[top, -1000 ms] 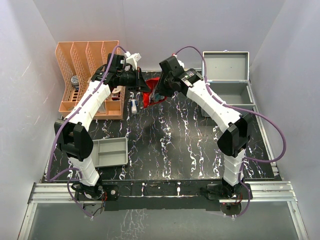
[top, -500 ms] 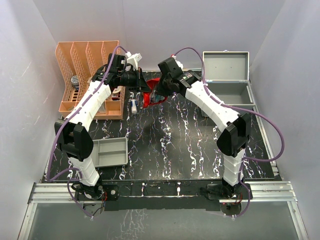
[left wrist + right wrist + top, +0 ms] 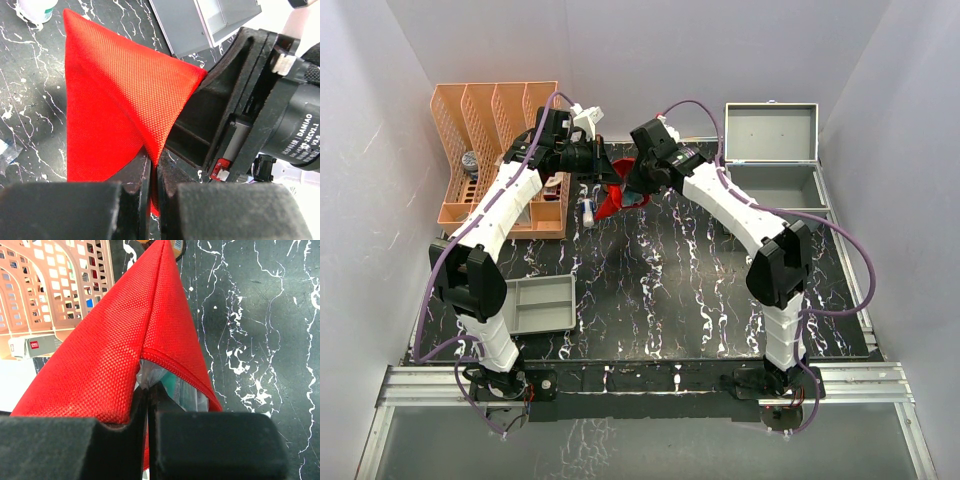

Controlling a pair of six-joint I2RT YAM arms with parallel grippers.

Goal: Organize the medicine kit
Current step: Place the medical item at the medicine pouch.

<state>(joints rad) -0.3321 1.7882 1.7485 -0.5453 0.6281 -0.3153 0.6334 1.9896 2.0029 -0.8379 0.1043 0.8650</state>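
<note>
We can read one word only: "DAMIAO", white on the black motor housing (image 3: 300,131) of the right arm, seen from the left wrist; the smaller print beneath it is too fine to read. A red-and-white label on a box in the orange rack (image 3: 496,128) is also illegible.

The left gripper (image 3: 152,172) has its fingers pressed together on a fold of the red pouch (image 3: 115,100); the right gripper (image 3: 146,390) has its closed fingers in the pouch's open mouth, where something pale and teal shows but cannot be made out. Most of the pouch is hidden by both wrists from above.

Both arms reach far and lean inward, meeting at the far centre of the table (image 3: 670,290); the medicine kit (image 3: 770,132) sits at the far right, lid open, well apart from them.
</note>
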